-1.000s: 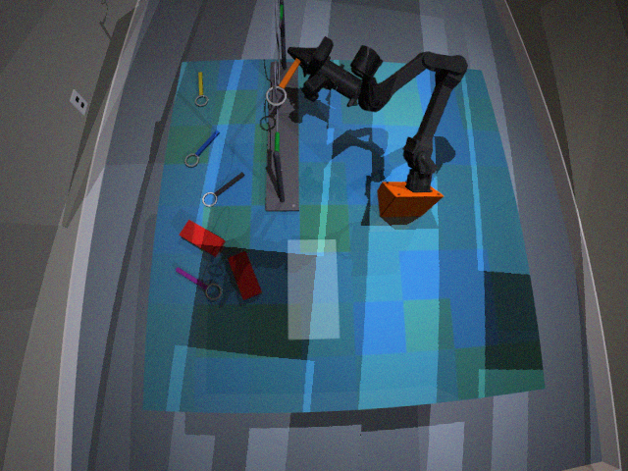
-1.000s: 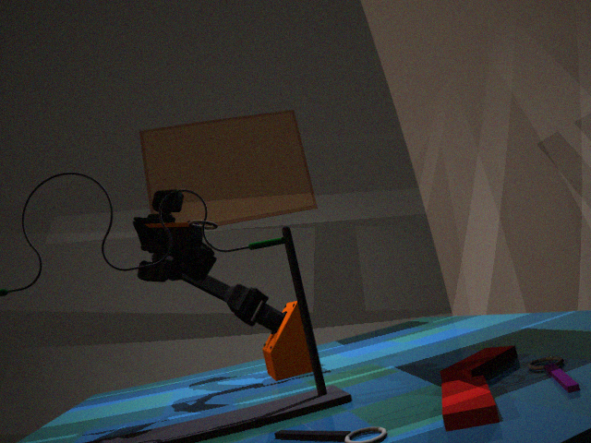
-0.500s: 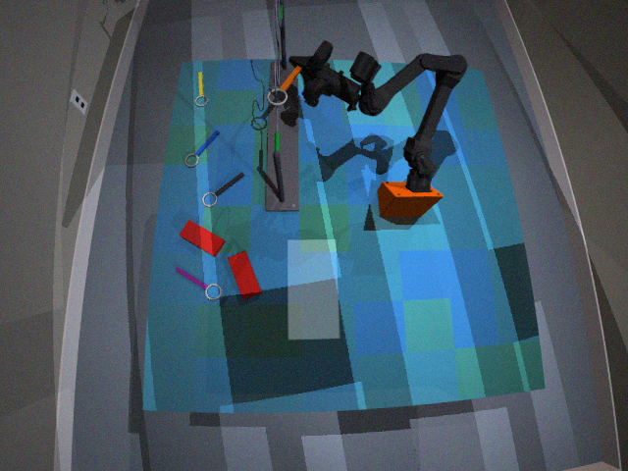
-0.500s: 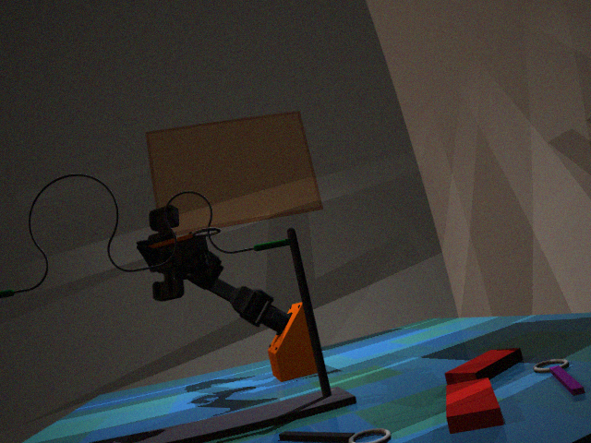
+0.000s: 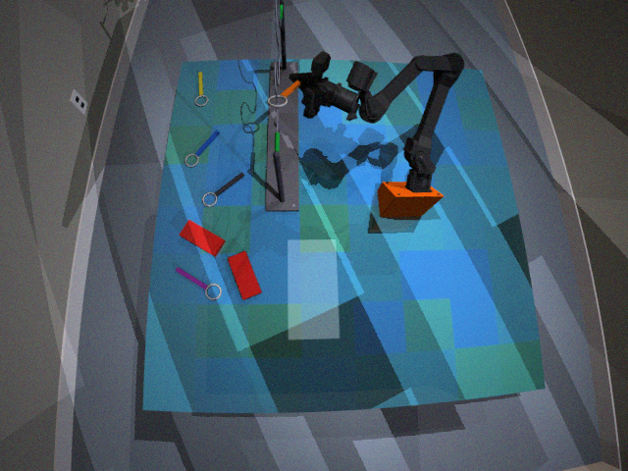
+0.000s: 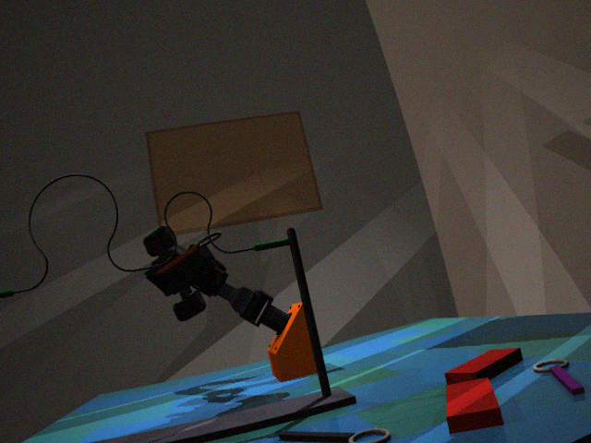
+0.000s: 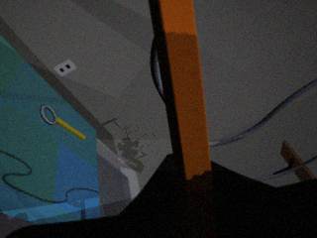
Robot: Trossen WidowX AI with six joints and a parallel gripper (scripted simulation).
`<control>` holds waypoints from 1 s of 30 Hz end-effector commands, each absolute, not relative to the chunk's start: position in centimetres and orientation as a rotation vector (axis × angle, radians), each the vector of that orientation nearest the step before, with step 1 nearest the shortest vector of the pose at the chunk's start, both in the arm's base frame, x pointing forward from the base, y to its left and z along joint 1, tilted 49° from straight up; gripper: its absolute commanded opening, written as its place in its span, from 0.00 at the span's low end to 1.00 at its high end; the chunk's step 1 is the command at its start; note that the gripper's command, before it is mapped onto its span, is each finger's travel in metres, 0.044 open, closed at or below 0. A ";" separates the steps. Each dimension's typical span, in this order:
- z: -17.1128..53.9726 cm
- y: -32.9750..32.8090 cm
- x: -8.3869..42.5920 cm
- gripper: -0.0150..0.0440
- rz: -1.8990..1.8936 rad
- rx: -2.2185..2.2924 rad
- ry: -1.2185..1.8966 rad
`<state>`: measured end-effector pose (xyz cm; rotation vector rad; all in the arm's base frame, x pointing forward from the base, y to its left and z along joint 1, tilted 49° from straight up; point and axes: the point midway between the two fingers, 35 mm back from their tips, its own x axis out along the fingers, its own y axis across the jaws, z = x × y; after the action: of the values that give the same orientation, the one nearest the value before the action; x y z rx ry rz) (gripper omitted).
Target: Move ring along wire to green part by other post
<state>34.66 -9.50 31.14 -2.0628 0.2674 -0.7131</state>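
Note:
My gripper (image 5: 299, 82) (image 7: 179, 161) is shut on the orange handle (image 5: 290, 89) (image 6: 178, 258) (image 7: 185, 99), high above the base. The ring (image 5: 277, 105) is tilted in the exterior view, at the lower right of the small wire loop. The grey wire (image 6: 74, 174) (image 7: 267, 119) appears to run through it; exact clearance cannot be told. The near green part (image 5: 277, 141) (image 6: 271, 245) meets the near post (image 5: 278, 177) (image 6: 310, 315). The other green part (image 5: 281, 11) (image 6: 6, 293) is at the far end, by the far post (image 5: 283, 45). The ring is between the green parts, closer to the near one.
The posts stand on a grey base (image 5: 282, 194) (image 6: 267, 413). Beyond it lie loose rings with yellow (image 5: 200, 83) (image 7: 71, 129), blue (image 5: 207, 142), black (image 5: 231, 184) and purple (image 5: 190, 278) (image 6: 567, 380) handles, and two red blocks (image 5: 201, 237) (image 5: 244, 275). My arm (image 5: 392, 95) reaches in from the orange mount (image 5: 402, 202) (image 6: 293, 353).

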 end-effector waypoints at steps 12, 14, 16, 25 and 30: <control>26.2 -11.8 35.6 0.00 -0.565 -1.753 0.274; 25.8 -11.9 35.6 0.00 -0.561 -1.724 0.278; 25.3 -11.9 35.6 0.00 -0.557 -1.695 0.283; 23.4 -12.1 35.7 0.00 -0.537 -1.567 0.300; 22.3 -12.1 35.7 0.00 -0.526 -1.503 0.308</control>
<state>35.64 -12.15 23.41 -1.5376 0.2930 -0.5428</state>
